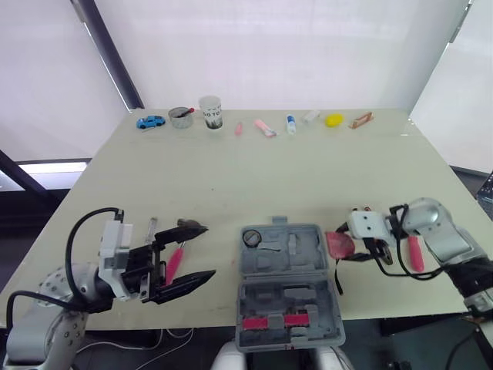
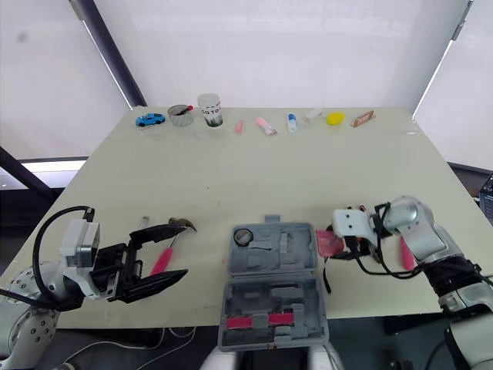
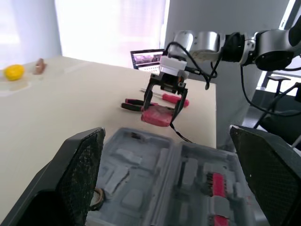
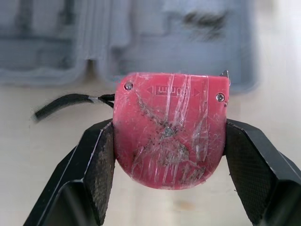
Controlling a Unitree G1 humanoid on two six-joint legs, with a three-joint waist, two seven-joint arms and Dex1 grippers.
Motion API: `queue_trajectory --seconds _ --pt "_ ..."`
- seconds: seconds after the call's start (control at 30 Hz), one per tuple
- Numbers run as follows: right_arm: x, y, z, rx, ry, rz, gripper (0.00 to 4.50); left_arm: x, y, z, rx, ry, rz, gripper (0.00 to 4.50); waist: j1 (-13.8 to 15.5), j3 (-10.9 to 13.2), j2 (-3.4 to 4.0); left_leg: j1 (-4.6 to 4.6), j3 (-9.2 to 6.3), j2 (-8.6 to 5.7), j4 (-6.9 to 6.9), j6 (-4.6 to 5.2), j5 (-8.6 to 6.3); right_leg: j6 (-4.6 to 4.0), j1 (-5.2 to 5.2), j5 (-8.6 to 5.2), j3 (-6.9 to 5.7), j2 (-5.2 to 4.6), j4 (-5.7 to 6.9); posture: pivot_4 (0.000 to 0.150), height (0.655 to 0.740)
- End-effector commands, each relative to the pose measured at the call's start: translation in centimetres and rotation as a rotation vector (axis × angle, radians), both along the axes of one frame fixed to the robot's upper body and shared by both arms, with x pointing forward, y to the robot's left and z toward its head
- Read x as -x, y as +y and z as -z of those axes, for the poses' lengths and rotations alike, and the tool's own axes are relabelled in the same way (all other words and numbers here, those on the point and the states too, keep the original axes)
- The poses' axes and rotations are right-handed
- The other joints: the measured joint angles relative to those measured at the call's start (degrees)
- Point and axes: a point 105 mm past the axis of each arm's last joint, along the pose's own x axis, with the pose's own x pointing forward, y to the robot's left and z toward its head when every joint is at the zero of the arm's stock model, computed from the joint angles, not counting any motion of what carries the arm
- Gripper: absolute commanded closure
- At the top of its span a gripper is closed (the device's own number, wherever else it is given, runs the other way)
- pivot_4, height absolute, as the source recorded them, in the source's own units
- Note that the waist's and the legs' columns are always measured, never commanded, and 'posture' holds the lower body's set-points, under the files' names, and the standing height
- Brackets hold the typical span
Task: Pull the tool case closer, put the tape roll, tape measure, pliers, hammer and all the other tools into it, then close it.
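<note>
Table (image 1: 254, 177): one, pale, taking up most of the eye views. Tool case (image 1: 285, 287): one, grey, lying open at lower centre by the near edge, with both halves showing moulded recesses. One red tool (image 1: 281, 320) sits in the nearer half and one black tape roll (image 1: 251, 237) in the upper-left recess of the farther half.

Pincers: two.
- The left pincer (image 1: 199, 250), at lower left, is spread wide and holds nothing.
- The right pincer (image 3: 162, 109), right of centre, is clamped on both sides of the one red tape measure (image 4: 169, 136), just beside the case's right edge. Whether the measure touches the table cannot be told.

Hammer (image 1: 174, 262): one, pink-handled, on the table at the left pincer. Pliers (image 3: 134, 104): one pair, beside one screwdriver (image 3: 174, 98), behind the right pincer. Small items (image 1: 258, 123): nine, in a row along the far edge.
</note>
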Motion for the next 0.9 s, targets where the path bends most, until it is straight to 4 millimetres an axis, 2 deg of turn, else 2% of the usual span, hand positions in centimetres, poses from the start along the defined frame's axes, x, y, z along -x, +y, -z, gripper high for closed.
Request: queue_trajectory --seconds 0.03,0.2,0.33,0.7,0.9 --pt "-0.3 1.4 -3.4 0.028 -0.01 0.041 1.67 0.3 0.5 -0.3 0.008 -0.04 -0.037 0.0 0.0 0.0 0.0 0.0 -0.01 0.0 0.0 0.0 0.0 0.0 0.0 0.0 -0.01 0.0 0.0 0.15 0.74" --pt "-0.1 1.9 -5.9 0.171 0.021 0.083 1.67 0.7 0.9 0.1 0.022 -0.047 -0.074 0.0 0.2 0.0 0.01 -0.03 -0.08 0.0 -0.02 0.0 0.0 -0.02 -0.02 -0.01 -0.07 -0.01 -0.02 0.15 0.74" --pt "-0.5 3.6 -6.7 0.192 0.026 0.094 1.67 0.9 1.1 0.4 0.032 -0.053 -0.096 0.0 0.0 0.0 0.0 -0.04 -0.04 0.0 -0.01 0.0 0.0 -0.05 -0.02 -0.03 -0.08 -0.05 -0.04 0.15 0.74" --pt "-1.3 6.6 -4.3 0.296 0.026 0.064 1.67 0.8 3.0 1.4 0.04 -0.027 -0.149 0.0 0.0 0.0 0.01 -0.1 -0.02 -0.01 -0.01 0.0 0.0 -0.02 -0.11 -0.01 -0.09 -0.05 -0.01 0.15 0.74" --pt "-1.4 7.9 -2.2 0.33 0.049 0.051 1.67 0.5 3.1 1.7 0.027 -0.024 -0.13 0.0 -0.1 0.0 0.01 -0.1 -0.02 -0.01 -0.02 0.0 0.0 -0.03 -0.11 -0.01 -0.1 -0.05 0.0 0.15 0.74"
